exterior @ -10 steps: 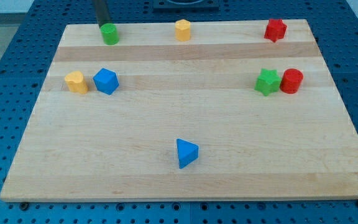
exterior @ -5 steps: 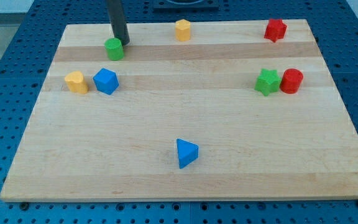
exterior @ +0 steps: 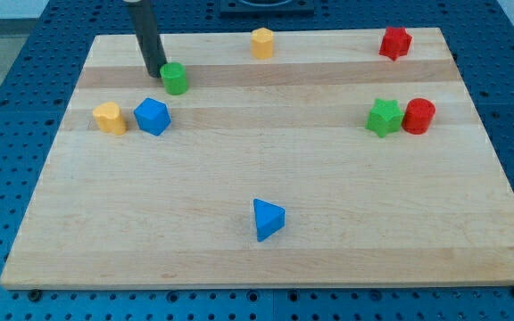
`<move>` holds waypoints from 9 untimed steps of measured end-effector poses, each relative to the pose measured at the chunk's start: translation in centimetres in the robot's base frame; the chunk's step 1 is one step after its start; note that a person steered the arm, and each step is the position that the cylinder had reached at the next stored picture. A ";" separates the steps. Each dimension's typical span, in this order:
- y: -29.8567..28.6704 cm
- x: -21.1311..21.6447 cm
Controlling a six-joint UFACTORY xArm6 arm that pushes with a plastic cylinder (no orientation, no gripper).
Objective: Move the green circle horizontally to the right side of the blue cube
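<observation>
So working from the view's bottom upward: the blue triangle-ish block (exterior: 268, 218) sits alone low on the wooden board (exterior: 266, 267), well apart from everything else and nothing to do with this job. Up in the middle band you've got the yellow block (exterior: 108, 117) just beside the blue cube (exterior: 152, 116) on the view's left, and the green star (exterior: 383, 117) touching the red cylinder (exterior: 418, 116) over on the view's right. Above that is the green circle (exterior: 175, 78), which is the piece that matters, and my tip (exterior: 156, 73) is right up against its left side. Furthest back along the top edge are the orange block (exterior: 262, 42) and the red star (exterior: 395, 42).

No jaws on this rig, just the rod, so there's nothing to clench or let go.

Progress, as I read it: partly there at best. The green circle is slightly right of the blue cube but sits clearly above it, nearer the view's top, not level with it. What's left looks like bringing it down toward the view's bottom until it lines up in the cube's row, just to the cube's right. With the tip on the circle's left, I'd guess it needs to get round to the top side for that
</observation>
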State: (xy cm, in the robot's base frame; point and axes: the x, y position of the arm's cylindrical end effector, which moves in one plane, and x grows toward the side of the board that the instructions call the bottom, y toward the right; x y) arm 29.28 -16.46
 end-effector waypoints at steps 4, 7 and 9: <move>6.2 1.7; 8.2 2.7; 8.3 5.3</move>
State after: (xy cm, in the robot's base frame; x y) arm 34.56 -8.20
